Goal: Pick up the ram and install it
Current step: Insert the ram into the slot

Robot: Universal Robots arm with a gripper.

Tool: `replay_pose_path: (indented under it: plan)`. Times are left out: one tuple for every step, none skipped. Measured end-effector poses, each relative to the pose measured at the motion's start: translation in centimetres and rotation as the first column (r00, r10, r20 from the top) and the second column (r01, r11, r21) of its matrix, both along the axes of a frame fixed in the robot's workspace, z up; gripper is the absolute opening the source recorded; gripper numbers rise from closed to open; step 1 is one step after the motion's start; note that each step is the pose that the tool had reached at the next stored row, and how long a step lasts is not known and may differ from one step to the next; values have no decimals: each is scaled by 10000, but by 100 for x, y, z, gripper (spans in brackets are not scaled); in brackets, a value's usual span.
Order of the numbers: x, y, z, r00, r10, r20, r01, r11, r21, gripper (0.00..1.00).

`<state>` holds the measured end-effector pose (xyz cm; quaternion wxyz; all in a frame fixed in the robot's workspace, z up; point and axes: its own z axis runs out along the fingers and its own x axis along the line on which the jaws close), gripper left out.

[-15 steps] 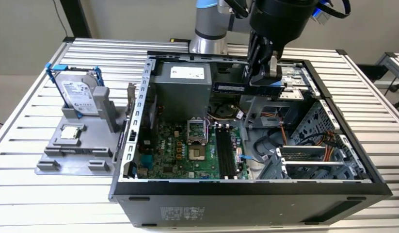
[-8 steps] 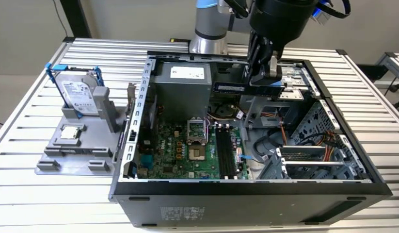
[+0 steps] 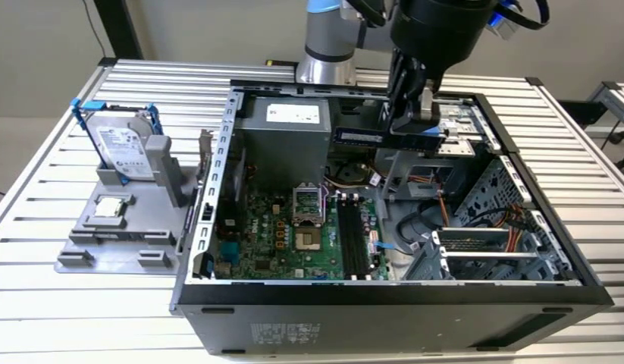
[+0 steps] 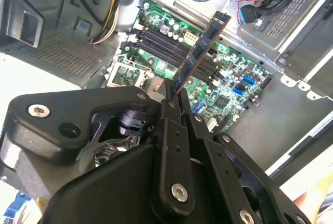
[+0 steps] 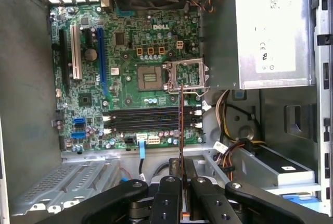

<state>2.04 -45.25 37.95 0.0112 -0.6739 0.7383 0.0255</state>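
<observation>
The ram [image 3: 374, 136] is a long dark stick that my gripper [image 3: 413, 133] is shut on, holding it level above the open computer case [image 3: 393, 292], near the back. In the second wrist view the ram [image 4: 204, 49] juts out from my gripper [image 4: 174, 96] over the green motherboard [image 4: 229, 86]. The first wrist view shows the ram [image 5: 181, 125] edge-on, rising from my gripper [image 5: 181, 185] and crossing the black memory slots [image 5: 145, 119] at a right angle. In the exterior view those slots [image 3: 354, 239] lie well below the stick, apart from it.
A grey power supply [image 3: 281, 133] stands at the back of the case, and drive cages [image 3: 493, 243] with cables are at the exterior view's right. The open processor socket [image 3: 306, 203] sits beside the slots. Outside the case, a grey fixture [image 3: 120, 227] holds a hard drive [image 3: 120, 140] and a processor chip [image 3: 111, 205].
</observation>
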Motion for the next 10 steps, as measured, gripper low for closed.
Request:
replay_pose_path:
  plan:
    - [0, -1, 0, 10000, -39, 0, 39, 10000, 0, 0]
    - [0, -3, 0, 10000, -79, 0, 79, 10000, 1, 0]
    - [-1, -5, 0, 9999, -118, 0, 118, 9999, 0, 0]
    - [-1, -9, 0, 9999, -154, 0, 154, 9999, 1, 0]
    - [-1, -13, 0, 9998, -186, 0, 186, 9998, 1, 0]
    - [0, -19, 0, 9998, -213, 0, 213, 9998, 1, 0]
    - [0, -27, -1, 9997, -241, 0, 241, 9997, 2, 0]
    - [0, -34, -1, 9996, -268, 1, 268, 9996, 1, 0]
    - [0, -40, 0, 9996, -299, 0, 299, 9996, 1, 0]
    - [0, -48, 0, 9994, -335, 0, 335, 9994, 1, 0]
